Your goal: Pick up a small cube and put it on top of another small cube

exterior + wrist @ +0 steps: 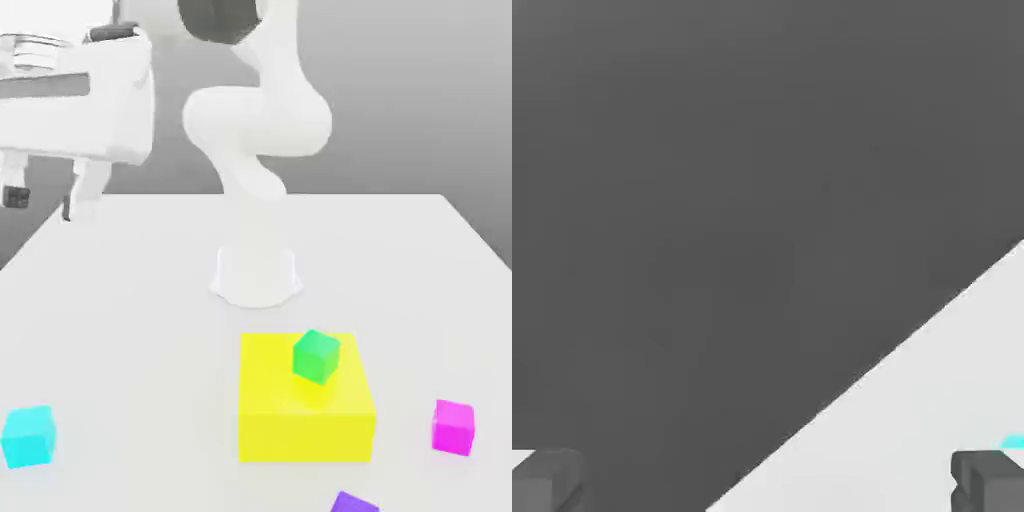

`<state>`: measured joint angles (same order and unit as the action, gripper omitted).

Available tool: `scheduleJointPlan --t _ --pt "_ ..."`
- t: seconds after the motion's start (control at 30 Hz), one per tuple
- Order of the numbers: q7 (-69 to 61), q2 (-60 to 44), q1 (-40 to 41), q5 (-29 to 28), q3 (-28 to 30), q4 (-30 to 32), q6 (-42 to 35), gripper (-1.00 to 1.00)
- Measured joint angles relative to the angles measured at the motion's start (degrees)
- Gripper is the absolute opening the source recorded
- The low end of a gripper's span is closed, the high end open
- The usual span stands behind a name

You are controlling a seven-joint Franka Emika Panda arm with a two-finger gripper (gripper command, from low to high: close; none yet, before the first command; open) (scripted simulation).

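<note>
One cyan cube (27,436), one green cube (316,357), one magenta cube (453,427), one purple cube (353,503), one yellow block (305,418)

The exterior view looks from in front of the arm's base (256,275), raised and angled down across the white table (140,340), close enough that the yellow block (305,400) sits large in the foreground. The hand view rides on the tool (768,480), looking past its two fingertips (547,478) toward the table edge (912,400) and the dark floor beyond. Both views share the table surface and the cyan cube (28,436), a sliver in the hand view.
</note>
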<state>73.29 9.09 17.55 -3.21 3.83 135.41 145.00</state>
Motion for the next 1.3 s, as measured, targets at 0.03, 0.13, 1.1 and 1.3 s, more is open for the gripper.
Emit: scheduleJointPlan --t 0.03,0.13,1.1,1.3 --pt "1.33 -2.08 0.66 0.14 0.59 0.21 0.75 0.00" --pt "4.87 -8.32 3.82 1.15 2.16 0.83 3.02 0.00" --pt "9.69 -17.63 5.65 5.72 -0.32 6.76 5.79 -1.00" --pt "4.28 -5.23 -4.79 5.30 -5.95 13.52 0.23 -1.00"
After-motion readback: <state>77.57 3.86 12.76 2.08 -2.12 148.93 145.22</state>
